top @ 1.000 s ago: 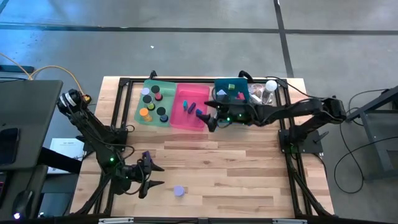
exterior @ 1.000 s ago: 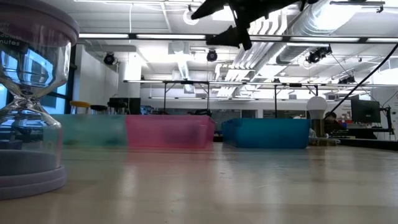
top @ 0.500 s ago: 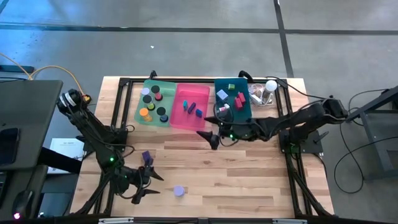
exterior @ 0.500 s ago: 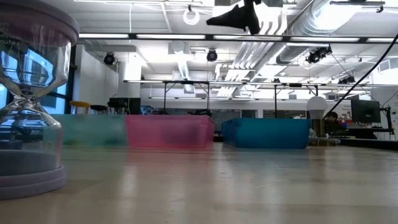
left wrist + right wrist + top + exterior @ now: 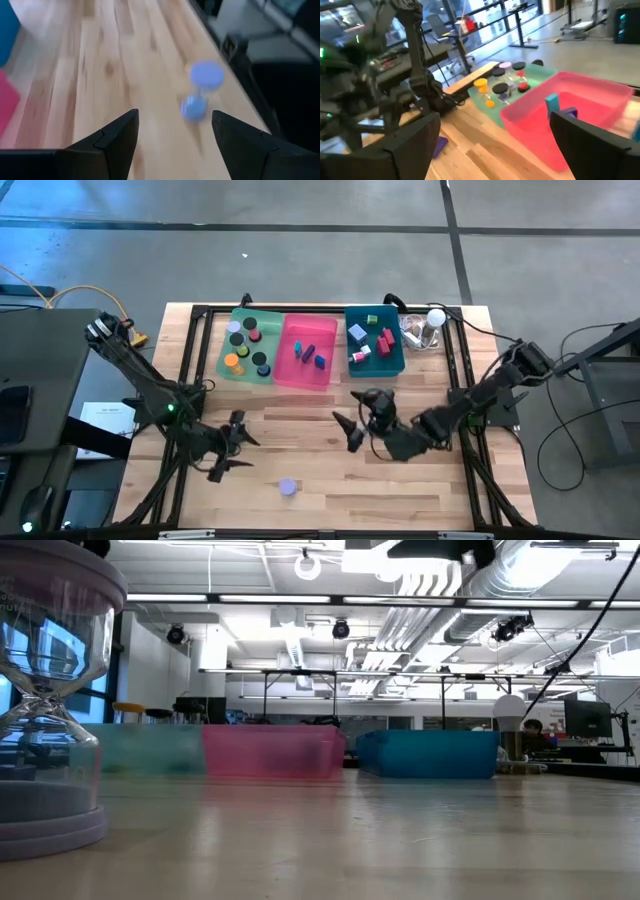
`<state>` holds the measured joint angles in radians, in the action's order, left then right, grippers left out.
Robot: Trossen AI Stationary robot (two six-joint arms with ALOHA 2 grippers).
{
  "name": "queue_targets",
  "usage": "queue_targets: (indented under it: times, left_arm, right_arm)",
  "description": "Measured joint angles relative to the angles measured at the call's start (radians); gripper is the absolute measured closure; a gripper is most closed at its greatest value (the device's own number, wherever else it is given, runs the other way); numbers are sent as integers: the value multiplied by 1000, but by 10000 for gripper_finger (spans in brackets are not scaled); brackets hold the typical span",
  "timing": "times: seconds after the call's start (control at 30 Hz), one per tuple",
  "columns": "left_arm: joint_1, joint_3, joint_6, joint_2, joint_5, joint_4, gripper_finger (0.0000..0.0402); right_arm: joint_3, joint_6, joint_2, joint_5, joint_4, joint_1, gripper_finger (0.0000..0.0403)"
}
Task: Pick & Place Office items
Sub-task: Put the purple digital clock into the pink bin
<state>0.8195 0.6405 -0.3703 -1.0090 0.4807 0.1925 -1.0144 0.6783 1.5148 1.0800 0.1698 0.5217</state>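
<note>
My left gripper (image 5: 234,452) is open and empty over the near left of the table. In the left wrist view (image 5: 172,117) a small lavender-capped hourglass (image 5: 201,91) stands on the wood ahead of it. The hourglass also shows in the high view (image 5: 288,487) and close up in the low view (image 5: 45,700). My right gripper (image 5: 345,432) is open and empty over the table's middle. A purple block (image 5: 439,145) lies on the wood near the left arm. Small hourglasses (image 5: 240,345) lie in the green bin (image 5: 222,358), and blocks in the pink bin (image 5: 290,375) and the teal bin (image 5: 398,365).
The three bins stand side by side along the far edge. A white ball-topped clear gadget (image 5: 430,325) stands to the right of the teal bin. A black frame (image 5: 460,395) borders the table. Bare wood lies between the two grippers and the bins.
My right gripper has drawn back from over the pink and teal bins toward the near edge and now hangs over the table's middle, still open. My left gripper has shifted a little toward the far edge, still open. The hourglass has not moved.
</note>
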Motion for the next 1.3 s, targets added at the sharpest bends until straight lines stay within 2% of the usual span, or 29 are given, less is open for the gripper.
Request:
queue_targets:
  times: [0.07, 0.17, 0.3, 0.43, 0.57, 0.67, 1.0, 1.2, 1.3]
  left_arm:
    - [-25, 33, -3, 45, -66, 149, 155]
    - [-47, 95, -13, 67, -140, 369, 155]
    - [-64, 168, -52, 59, -186, 628, 155]
    - [-72, 176, -51, 55, -202, 757, 155]
    - [-58, 176, -13, 28, -220, 876, 155]
    - [-56, 176, 65, -2, -270, 894, 155]
    - [-124, 176, 162, -138, -281, 872, 155]
    - [-212, 176, 409, -213, -405, 854, 155]
    - [-244, 175, 480, -235, -398, 856, 155]
  right_arm:
    - [1, 22, 30, 46, 8, 33, 37]
    - [0, 48, 74, 51, 2, 54, 37]
    - [0, 107, 125, 40, 5, 54, 37]
    - [0, 165, 153, -6, 8, 52, 37]
    - [0, 227, 163, -102, 7, 54, 37]
    - [0, 263, 163, -154, 7, 64, 37]
    - [0, 268, 163, -121, 21, 107, 37]
    - [0, 267, 187, -118, 45, 107, 37]
    - [0, 268, 206, -133, 61, 106, 37]
